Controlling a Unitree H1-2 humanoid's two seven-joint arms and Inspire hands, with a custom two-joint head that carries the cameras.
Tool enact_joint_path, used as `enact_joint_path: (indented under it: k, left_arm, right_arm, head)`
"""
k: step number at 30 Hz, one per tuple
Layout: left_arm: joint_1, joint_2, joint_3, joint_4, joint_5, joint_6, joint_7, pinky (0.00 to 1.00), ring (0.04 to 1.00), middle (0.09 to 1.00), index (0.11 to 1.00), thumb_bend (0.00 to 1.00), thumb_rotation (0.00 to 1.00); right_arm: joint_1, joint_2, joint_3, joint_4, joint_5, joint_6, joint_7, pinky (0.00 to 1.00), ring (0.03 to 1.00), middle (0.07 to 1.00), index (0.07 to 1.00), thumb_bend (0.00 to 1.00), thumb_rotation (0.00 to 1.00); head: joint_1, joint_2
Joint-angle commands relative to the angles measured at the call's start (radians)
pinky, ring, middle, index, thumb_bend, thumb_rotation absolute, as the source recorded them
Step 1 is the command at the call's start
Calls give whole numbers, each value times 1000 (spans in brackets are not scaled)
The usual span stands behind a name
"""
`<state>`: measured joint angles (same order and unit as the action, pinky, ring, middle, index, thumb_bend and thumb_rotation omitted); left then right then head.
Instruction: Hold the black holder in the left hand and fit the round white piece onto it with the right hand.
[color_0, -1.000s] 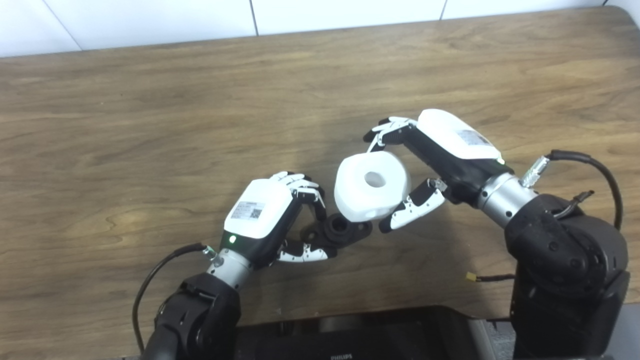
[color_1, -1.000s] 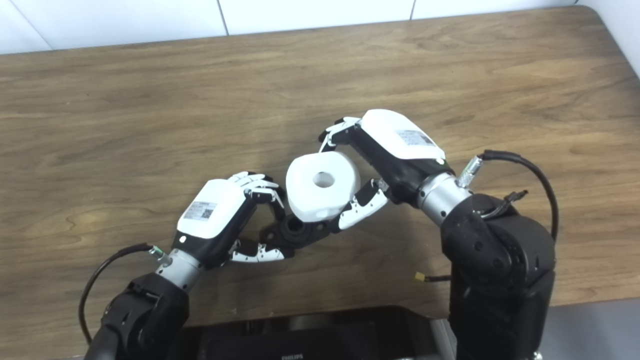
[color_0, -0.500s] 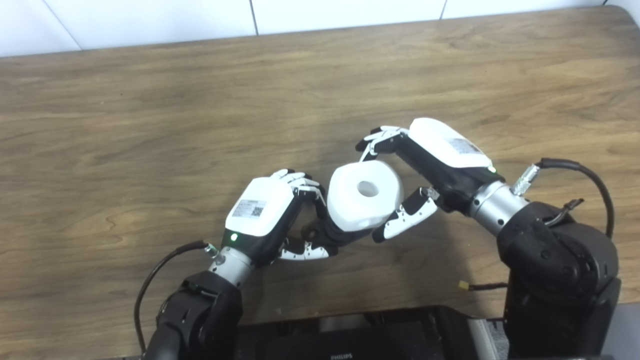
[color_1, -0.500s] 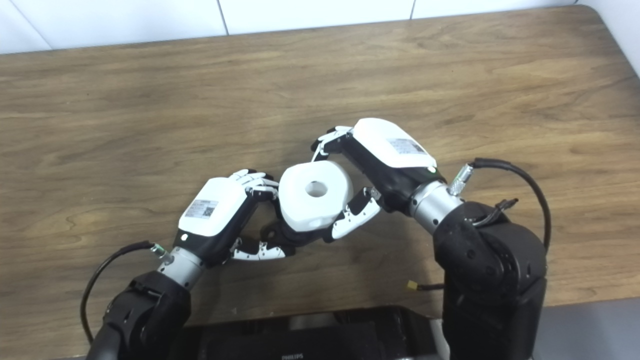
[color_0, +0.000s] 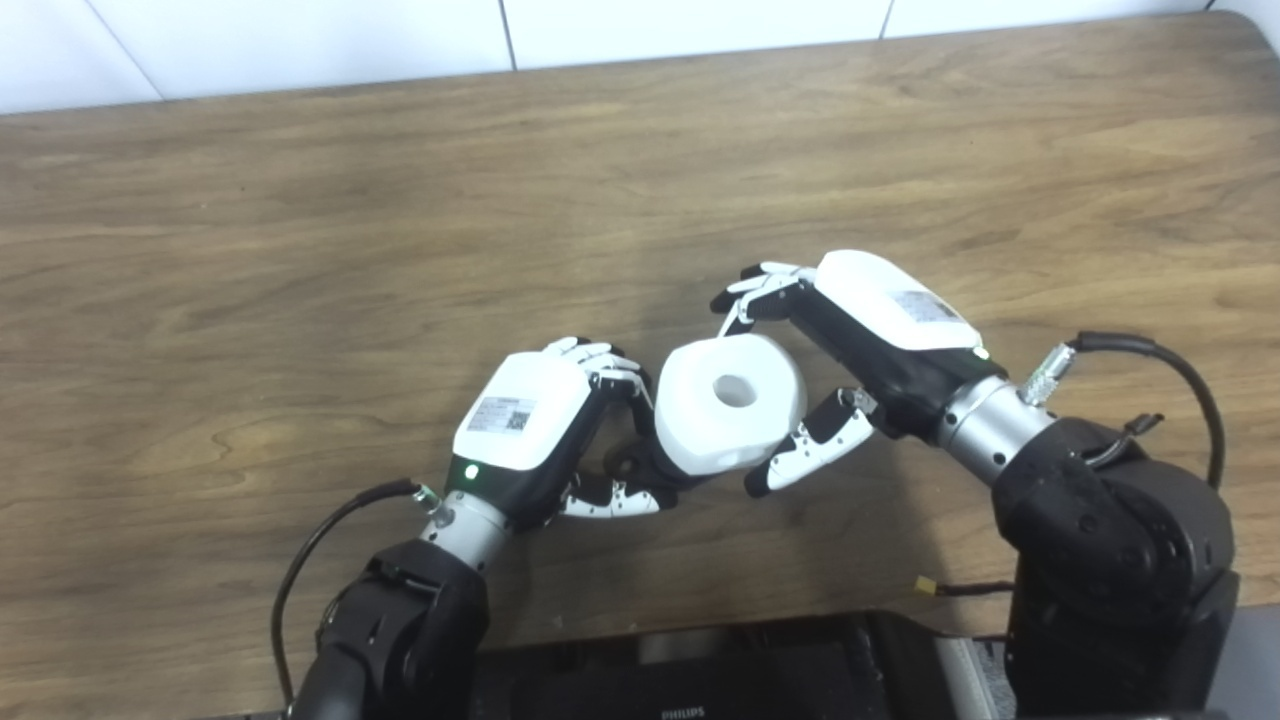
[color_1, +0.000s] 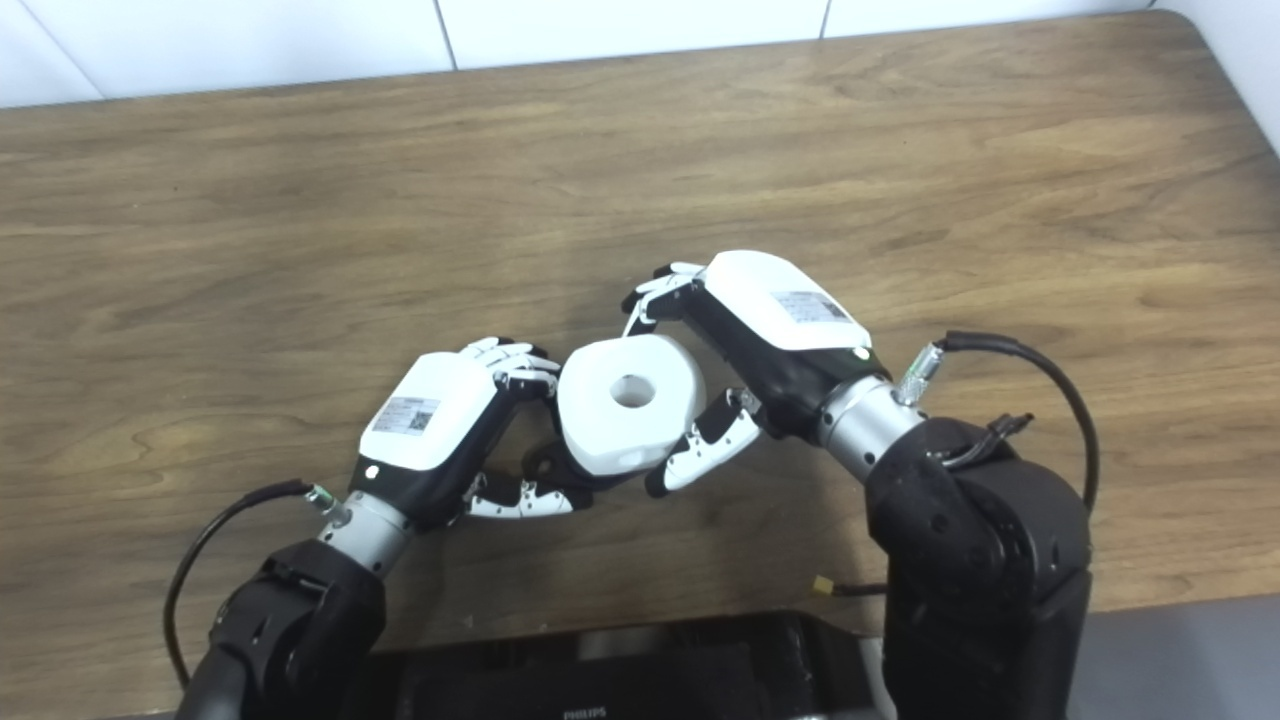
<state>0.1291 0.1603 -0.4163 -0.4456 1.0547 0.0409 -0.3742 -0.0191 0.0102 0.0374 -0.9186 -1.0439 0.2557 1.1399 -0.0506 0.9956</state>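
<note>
The round white piece (color_0: 730, 402), thick with a hole in its middle, sits over the black holder (color_0: 640, 468), of which only a dark edge shows under the piece's left side. My left hand (color_0: 545, 432) is shut on the holder, fingers curled over it and thumb beneath. From the right, my right hand (color_0: 850, 345) is shut on the white piece, fingers (color_0: 752, 290) over its far rim and thumb (color_0: 805, 455) along its near side. Whether the piece is fully seated is hidden.
The wooden table (color_0: 300, 250) stretches all round the hands, with a white wall along its far edge. A black Philips unit (color_0: 700, 670) lies at the near edge between my arms. Cables loop from both wrists.
The right hand has carried the white piece down and left, from beside the holder to on top of it, covering the holder's post. The left hand has stayed put.
</note>
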Motion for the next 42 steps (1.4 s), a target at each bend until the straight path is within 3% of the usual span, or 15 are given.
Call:
enact_joint_path:
  k: [1, 25, 42]
  left_arm:
    - [-2, -1, -5, -2, 27, 23, -39, 892, 842, 772, 489, 516, 59]
    - [-2, -15, -8, -17, 42, 30, -52, 900, 842, 772, 489, 516, 59]
    - [-4, -23, -6, -25, 40, 33, -63, 900, 843, 773, 489, 514, 59]
  right_arm:
    - [-24, 13, 4, -31, 13, -21, -8, 910, 912, 817, 483, 522, 150]
    - [-26, 35, 53, -31, -40, -1, -2, 916, 916, 814, 482, 523, 149]
    - [-3, 13, 82, -7, -36, -8, -33, 921, 925, 816, 482, 521, 150]
  head:
    - [2, 2]
    - [20, 11]
    - [26, 13]
